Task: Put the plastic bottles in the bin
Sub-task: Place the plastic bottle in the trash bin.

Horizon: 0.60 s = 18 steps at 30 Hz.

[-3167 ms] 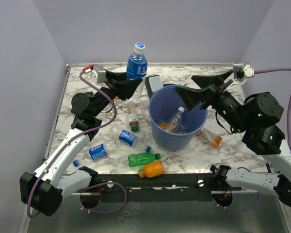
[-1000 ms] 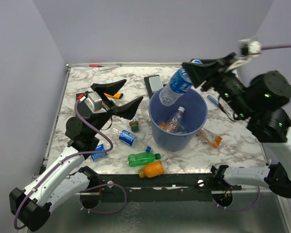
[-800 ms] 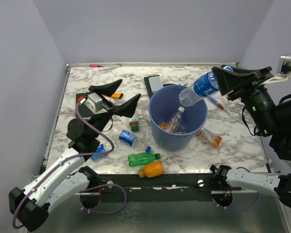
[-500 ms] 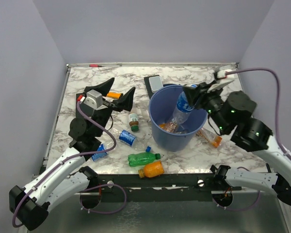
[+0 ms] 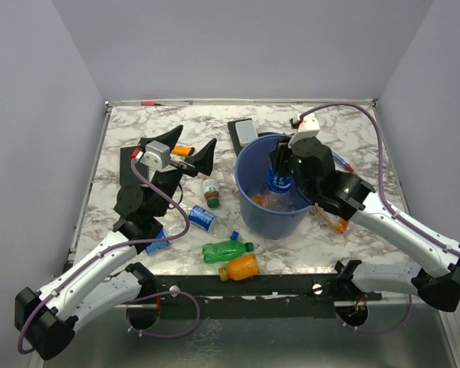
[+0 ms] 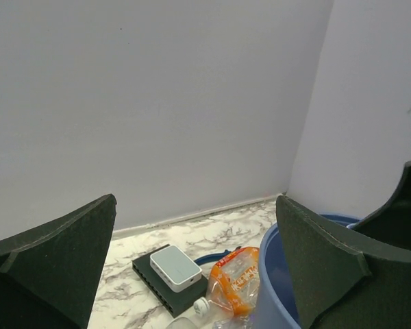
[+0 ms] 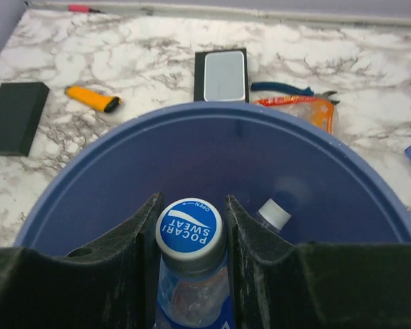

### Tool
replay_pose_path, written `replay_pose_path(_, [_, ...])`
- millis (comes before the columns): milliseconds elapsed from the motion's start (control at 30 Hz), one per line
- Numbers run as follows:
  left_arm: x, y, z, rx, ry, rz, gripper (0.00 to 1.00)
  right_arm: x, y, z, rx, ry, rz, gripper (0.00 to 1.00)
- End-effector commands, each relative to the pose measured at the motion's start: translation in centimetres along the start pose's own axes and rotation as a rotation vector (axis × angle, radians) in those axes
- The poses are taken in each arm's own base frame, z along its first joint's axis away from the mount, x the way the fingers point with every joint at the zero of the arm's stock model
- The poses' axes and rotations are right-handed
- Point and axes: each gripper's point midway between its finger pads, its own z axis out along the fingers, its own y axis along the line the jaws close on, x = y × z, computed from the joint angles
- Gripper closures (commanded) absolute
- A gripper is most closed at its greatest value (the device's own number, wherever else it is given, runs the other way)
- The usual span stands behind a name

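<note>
- Where the tabletop (image 5: 123,123) is bare left of the bin (image 5: 267,224), a clear blue-labelled bottle (image 5: 202,218), a green bottle (image 5: 224,250) and an orange bottle (image 5: 240,267) are seen lying.
- The left pincer (image 5: 197,136) is spread wide near the orange marker (image 5: 182,150), with nothing gripped.
- Inside the bin, a blue-capped bottle (image 7: 190,229) is clamped cap-up by the right pincer (image 7: 190,205).
- A black box (image 7: 222,75) is set behind the bin.

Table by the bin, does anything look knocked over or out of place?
A green bottle, an orange bottle and a blue-labelled bottle lie on their sides, scattered left of and in front of the bin. Nothing looks spilled.
</note>
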Motion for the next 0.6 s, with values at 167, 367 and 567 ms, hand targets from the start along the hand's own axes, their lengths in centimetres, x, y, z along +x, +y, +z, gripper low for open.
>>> replay_pose_path(167, [0.8, -0.5, -0.1, 0.011, 0.030, 0.013, 0.01, 5.0, 4.6, 0.9, -0.231, 0.198, 0.103, 0.99])
replay_pose_path(367, [1.0, -0.9, -0.1, 0.027, 0.038, 0.012, 0.01, 6.2, 6.2, 0.3, -0.321, 0.265, 0.096, 0.99])
replay_pose_path(567, [1.0, -1.2, -0.1, 0.035, 0.040, 0.011, 0.01, 6.2, 5.0, -0.6, -0.284, 0.283, 0.062, 0.42])
